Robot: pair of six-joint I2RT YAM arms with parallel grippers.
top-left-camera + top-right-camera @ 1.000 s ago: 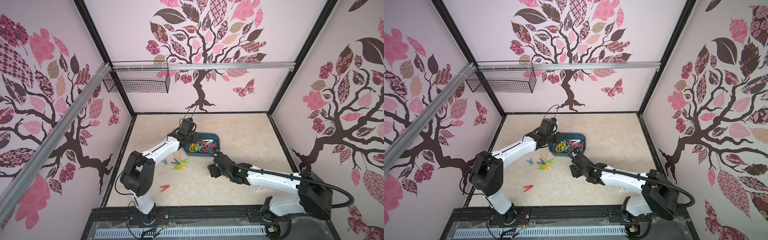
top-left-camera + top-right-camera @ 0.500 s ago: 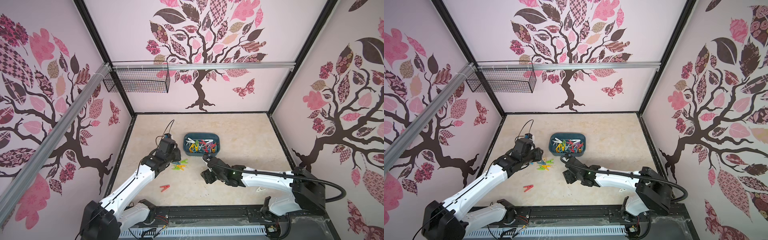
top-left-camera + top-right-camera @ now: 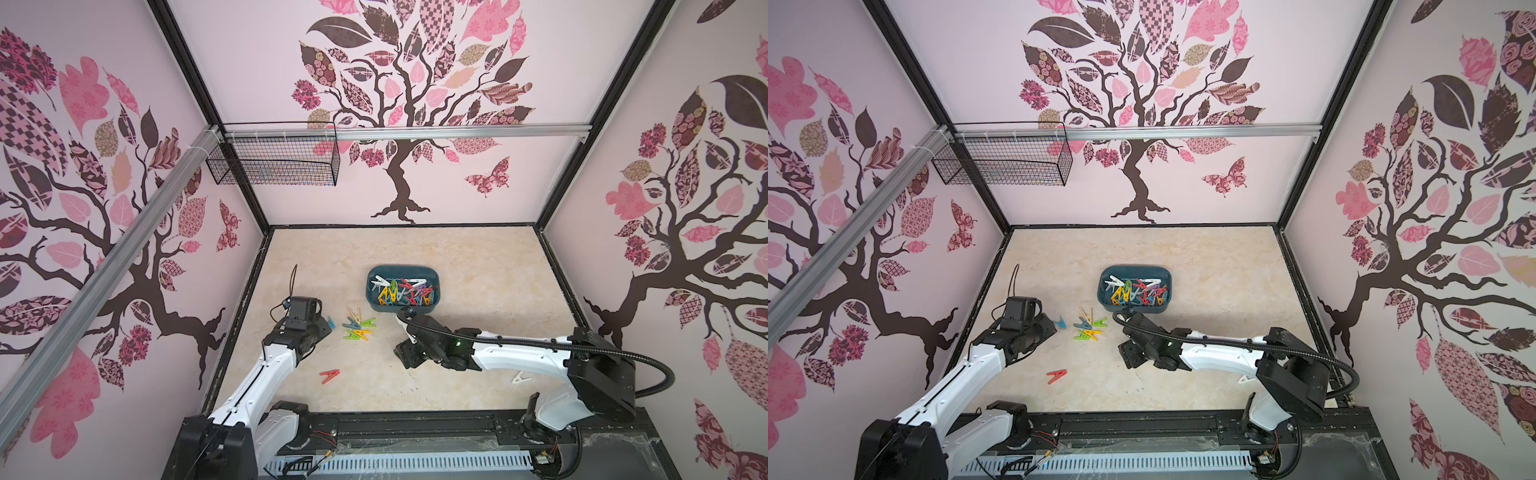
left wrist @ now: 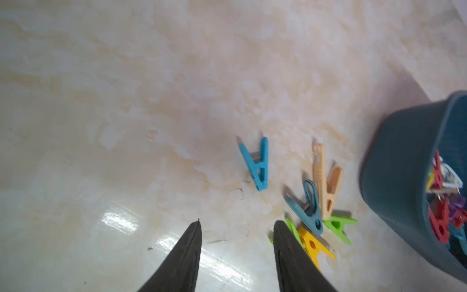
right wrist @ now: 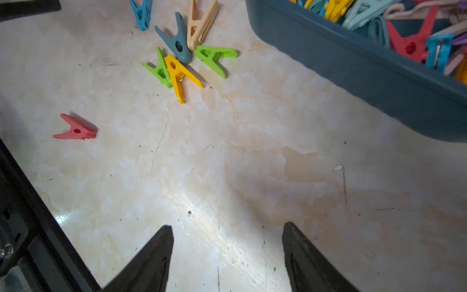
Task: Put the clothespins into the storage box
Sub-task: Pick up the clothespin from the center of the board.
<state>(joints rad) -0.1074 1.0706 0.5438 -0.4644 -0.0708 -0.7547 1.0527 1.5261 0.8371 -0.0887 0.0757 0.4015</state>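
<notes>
Your left gripper (image 4: 237, 225) has its fingers partly apart with nothing between them. A blue peg (image 4: 256, 164) lies just ahead of the tips. Your right gripper (image 5: 227, 226) stands wide and empty over bare table (image 5: 227, 151). In a top view, the storage box (image 3: 401, 270) holds a heap of pegs. The loose clothespins (image 3: 358, 325) cluster at its 8 o'clock, with a red peg (image 3: 329, 376) at 7 and a white peg (image 3: 519, 378) at 4.
</notes>
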